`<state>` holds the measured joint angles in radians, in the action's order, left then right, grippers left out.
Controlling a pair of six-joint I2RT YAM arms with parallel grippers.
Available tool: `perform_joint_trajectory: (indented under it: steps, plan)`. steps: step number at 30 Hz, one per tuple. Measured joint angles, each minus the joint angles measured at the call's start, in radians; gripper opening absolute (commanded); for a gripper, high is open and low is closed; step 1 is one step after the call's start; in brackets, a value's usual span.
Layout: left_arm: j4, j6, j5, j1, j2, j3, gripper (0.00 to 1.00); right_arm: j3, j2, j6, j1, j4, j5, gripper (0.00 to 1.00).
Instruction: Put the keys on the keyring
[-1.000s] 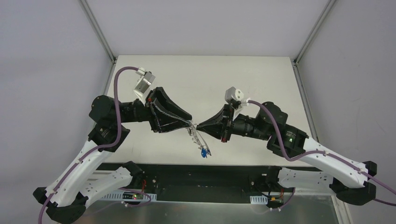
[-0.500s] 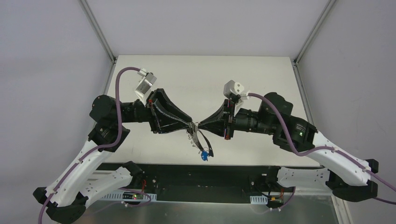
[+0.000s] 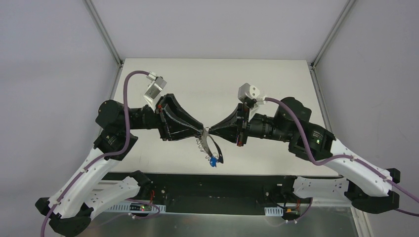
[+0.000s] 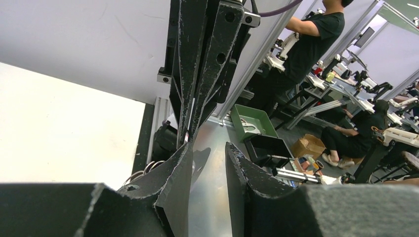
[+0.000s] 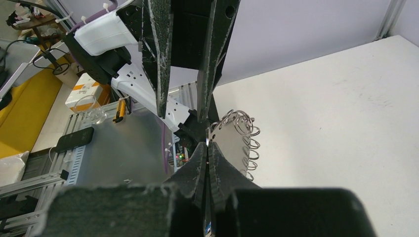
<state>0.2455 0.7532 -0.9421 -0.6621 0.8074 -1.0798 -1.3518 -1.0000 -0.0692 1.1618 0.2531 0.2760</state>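
1. Silvery keyring hangs in the air over the near edge of the white table.
2. Right gripper is pinched tight on the ring.
3. Left gripper meets it tip to tip, its fingers a little apart, right beside the ring.
4. Blue key dangles lowest.

At the top view's centre the keyring is too small to tell which fingertip it touches; its coils, a dark loop and a blue key can be made out on it. In the left wrist view a few coils show at lower left, the rest hidden behind the blurred left gripper. In the right wrist view the right gripper hides the ring's lower part, and the top edge cuts off the left gripper's fingers.
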Motion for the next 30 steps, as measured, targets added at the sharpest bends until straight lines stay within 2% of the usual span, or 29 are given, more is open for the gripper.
perform_joint_trajectory:
  steps: [30]
  plan:
    - [-0.027,-0.001,0.002,0.001,0.009,0.0,0.28,0.0,-0.015,0.001,0.0,-0.044,0.023,0.0]
